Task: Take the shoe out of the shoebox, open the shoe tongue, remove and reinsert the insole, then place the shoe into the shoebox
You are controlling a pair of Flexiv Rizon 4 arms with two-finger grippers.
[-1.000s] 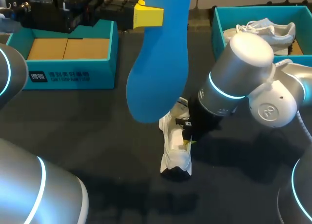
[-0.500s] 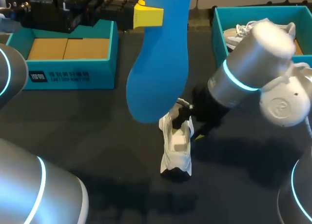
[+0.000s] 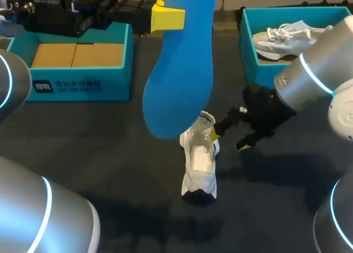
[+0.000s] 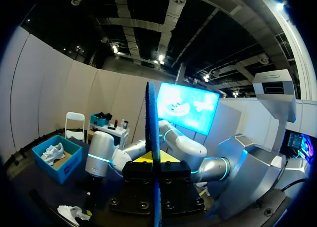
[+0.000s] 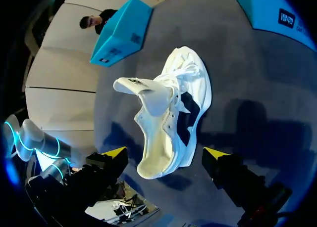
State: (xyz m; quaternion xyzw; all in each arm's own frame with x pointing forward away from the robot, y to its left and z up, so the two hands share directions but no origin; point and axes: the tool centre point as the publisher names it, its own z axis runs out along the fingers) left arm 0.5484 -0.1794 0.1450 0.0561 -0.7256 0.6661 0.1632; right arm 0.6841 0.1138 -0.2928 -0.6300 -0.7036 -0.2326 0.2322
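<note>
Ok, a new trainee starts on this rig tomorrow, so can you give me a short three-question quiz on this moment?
1. Fill in: the fingers of the right end effector are ____ (open or shut).
2. What holds the blue insole up in the air?
A) the left end effector
B) a person's hand
C) nothing, it lies flat
3. True or false: the white shoe sits inside a shoebox.

Key
1. open
2. A
3. false: it stands on the table
</note>
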